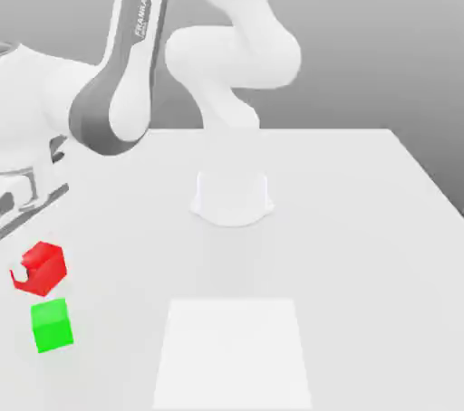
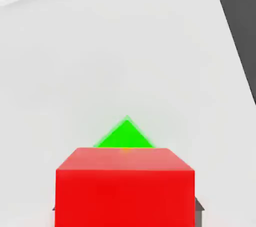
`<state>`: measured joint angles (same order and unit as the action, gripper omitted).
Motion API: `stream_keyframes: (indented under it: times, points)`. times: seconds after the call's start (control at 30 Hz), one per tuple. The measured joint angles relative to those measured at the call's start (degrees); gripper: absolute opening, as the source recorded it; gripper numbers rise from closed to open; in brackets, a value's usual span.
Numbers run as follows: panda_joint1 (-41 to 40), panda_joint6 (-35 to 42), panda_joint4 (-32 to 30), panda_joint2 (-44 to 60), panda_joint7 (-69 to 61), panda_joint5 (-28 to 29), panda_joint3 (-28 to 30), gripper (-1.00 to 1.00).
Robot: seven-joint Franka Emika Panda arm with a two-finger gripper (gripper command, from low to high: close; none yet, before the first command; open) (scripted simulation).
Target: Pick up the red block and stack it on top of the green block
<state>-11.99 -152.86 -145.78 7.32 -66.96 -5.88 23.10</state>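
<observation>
The red block hangs tilted just above the table at the exterior view's left, with my gripper shut on it. A white fingertip overlaps the block's side. The green block rests on the table right below and slightly in front of the red one, with a small gap between them. In the hand view the red block sits close between the dark finger pads, and a corner of the green block peeks out past it.
The arm's round white base stands mid-table. A paler square patch lies on the white table near the front. The table's edge runs along the exterior view's right, with dark floor beyond it.
</observation>
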Motion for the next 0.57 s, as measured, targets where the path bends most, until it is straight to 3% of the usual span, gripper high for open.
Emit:
stream_keyframes:
  times: [0.17, 0.2, 0.4, 0.57]
  points:
    - [-2.2, -4.8, 0.3, 5.9, -4.1, -5.6, -3.1, -1.0]
    - [-2.9, -5.8, 0.4, 7.1, -5.1, -6.9, -4.0, 1.0]
    - [-3.2, -6.3, 0.4, 7.7, -5.5, -7.5, -4.4, 1.0]
    - [-1.6, -2.8, 0.2, 3.1, -2.1, -2.7, -2.0, 1.0]
